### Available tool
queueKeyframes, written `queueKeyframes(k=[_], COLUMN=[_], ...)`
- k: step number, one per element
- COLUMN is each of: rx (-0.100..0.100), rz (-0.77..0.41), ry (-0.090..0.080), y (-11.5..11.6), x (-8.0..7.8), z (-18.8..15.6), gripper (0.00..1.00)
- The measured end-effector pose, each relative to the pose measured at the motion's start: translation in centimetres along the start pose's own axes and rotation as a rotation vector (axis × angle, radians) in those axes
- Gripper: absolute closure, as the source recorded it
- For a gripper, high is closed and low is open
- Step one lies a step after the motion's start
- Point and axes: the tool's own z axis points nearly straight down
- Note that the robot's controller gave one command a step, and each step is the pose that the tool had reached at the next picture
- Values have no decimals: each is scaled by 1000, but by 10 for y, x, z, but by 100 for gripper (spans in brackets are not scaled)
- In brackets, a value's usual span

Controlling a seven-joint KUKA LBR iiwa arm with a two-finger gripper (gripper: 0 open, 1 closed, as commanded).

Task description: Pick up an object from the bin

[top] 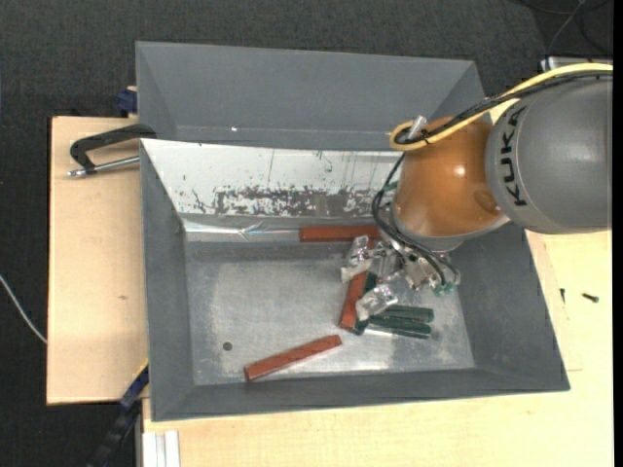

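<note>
My gripper (369, 278) is low in the right middle of the bin, its two silvery fingers (364, 254) standing apart, open. A short red-brown stick (351, 303) lies slanted with its upper end in the gap between them; the fingers are not closed on it. Just right of that stick, a few dark green sticks (401, 321) lie side by side under the gripper's lower finger. Another red-brown stick (334, 233) rests along the foot of the back wall, just behind the gripper.
A longer red-brown stick (292, 356) lies slanted near the front wall, left of the gripper. The arm's orange cover and cables hang over the bin's right side and hide the floor beneath them.
</note>
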Motion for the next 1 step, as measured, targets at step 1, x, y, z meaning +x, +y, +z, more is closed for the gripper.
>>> queueKeyframes(k=[1], rx=[9], rz=[2], ry=[-15], y=[-1], x=[0], z=[-7], gripper=[100])
